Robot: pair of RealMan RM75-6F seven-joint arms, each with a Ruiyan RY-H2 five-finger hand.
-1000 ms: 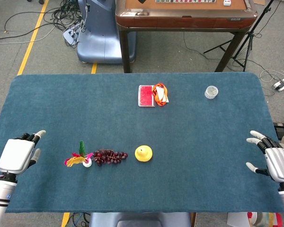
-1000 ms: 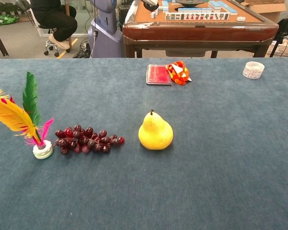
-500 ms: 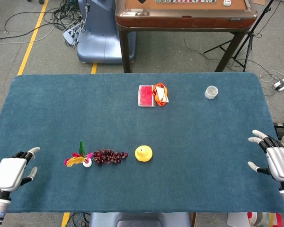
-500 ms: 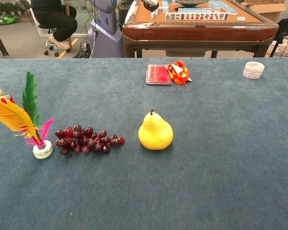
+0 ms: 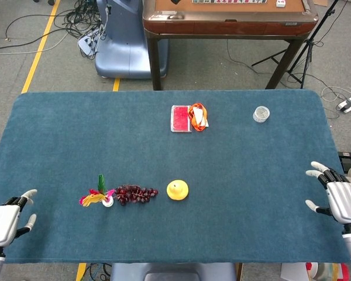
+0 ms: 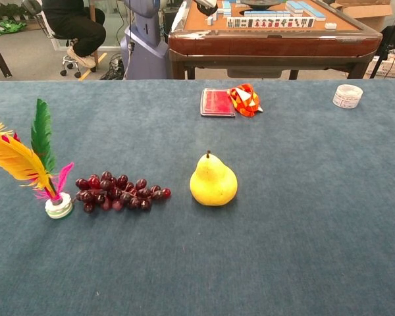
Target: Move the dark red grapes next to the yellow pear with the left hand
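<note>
Your left hand [image 5: 3, 222] sits empty with fingers apart, well left of the yellow pear [image 6: 213, 180] – the dark red grapes [image 6: 121, 191] lie just left of that pear – and your right hand [image 5: 338, 199], far right, is likewise spread.

On the table [image 5: 58, 134], the grapes [image 5: 136, 194] lie between the feather shuttlecock [image 5: 99, 197] on their left, just beside it, and the pear [image 5: 177, 189] on their right, near but apart; all three sit in a row toward the near edge. Behind them, near the far edge, a flat box [image 5: 181, 118] lies with a folded cloth [image 5: 198, 116] touching its right side; a roll of tape [image 5: 261, 113] sits further right. The left hand [image 5: 3, 223] hovers over the near left corner, well apart from the shuttlecock; the right hand [image 5: 341, 199] hovers at the right edge.
</note>
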